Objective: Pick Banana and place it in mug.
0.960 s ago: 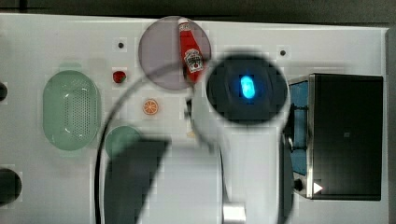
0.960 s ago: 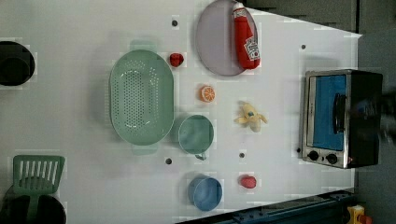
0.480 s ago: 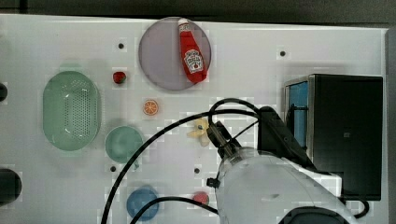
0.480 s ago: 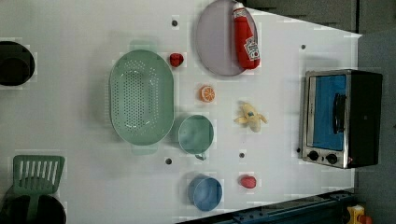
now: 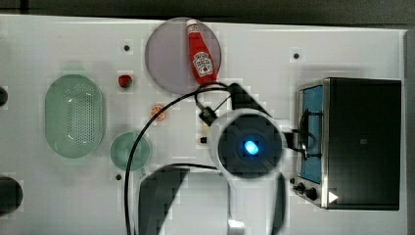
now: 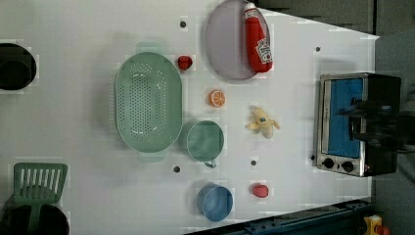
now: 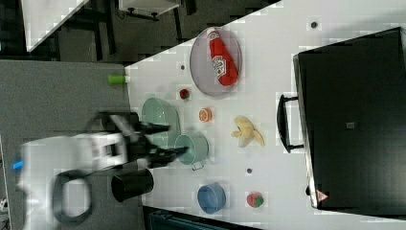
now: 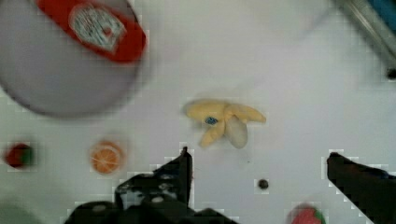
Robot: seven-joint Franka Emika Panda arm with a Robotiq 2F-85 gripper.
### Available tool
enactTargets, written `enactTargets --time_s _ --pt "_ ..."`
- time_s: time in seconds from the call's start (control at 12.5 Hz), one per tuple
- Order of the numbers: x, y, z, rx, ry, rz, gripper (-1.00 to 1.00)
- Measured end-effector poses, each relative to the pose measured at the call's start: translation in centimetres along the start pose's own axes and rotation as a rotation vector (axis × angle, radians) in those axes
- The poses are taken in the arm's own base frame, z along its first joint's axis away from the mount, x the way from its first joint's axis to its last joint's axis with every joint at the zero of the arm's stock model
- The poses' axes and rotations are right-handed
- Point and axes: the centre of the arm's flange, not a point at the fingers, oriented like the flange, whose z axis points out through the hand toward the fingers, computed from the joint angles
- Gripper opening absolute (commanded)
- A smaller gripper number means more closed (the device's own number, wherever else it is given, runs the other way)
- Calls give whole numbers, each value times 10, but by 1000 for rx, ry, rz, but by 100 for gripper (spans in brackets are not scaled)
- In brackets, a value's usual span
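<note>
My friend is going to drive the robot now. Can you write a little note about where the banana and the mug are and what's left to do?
Gripper: open, empty, hanging above the table with the banana just ahead of its fingertips.
Banana: lying peeled on the white table, between the mug and the toaster oven, touching nothing else.
Mug: upright, empty, beside the green colander.
Done: nothing picked up yet.
Left: lower onto the banana, grab it, carry it to the mug, drop it in.

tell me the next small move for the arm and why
Probably lower the gripper straight toward the banana and centre on it. The gripper is open, the banana lies free on the table just ahead of the fingers, apart from them, and the mug holds nothing yet.
</note>
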Motion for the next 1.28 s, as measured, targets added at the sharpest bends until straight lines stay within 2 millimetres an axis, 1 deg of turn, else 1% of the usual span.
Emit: enactTargets --time_s 0.08,0.16,0.24,0.32,0.4,0.48,0.64,0.72,0.88,0.96,1.04,1.12,1.28 --pt "-4 -6 50 -28 -35 -76 100" --pt "-8 -9 93 -58 -81 -149 100" --pt "-16 -6 131 -95 -137 -234 100" --pt "-19 -3 159 -108 -176 -304 100" --pt "-18 -2 177 -105 -191 -356 100" --pt "-14 -3 185 -98 -181 -409 100" --pt "-1 -5 194 -76 -112 -519 100" --pt "2 -4 203 -54 -104 -523 100" --pt "8 0 219 -65 -116 -566 100" --pt "13 1 229 -58 -88 -575 100" --pt "20 1 241 -52 -44 -580 100" --pt "21 4 257 -45 -26 -574 100" --pt "12 15 288 -61 -78 -556 100"
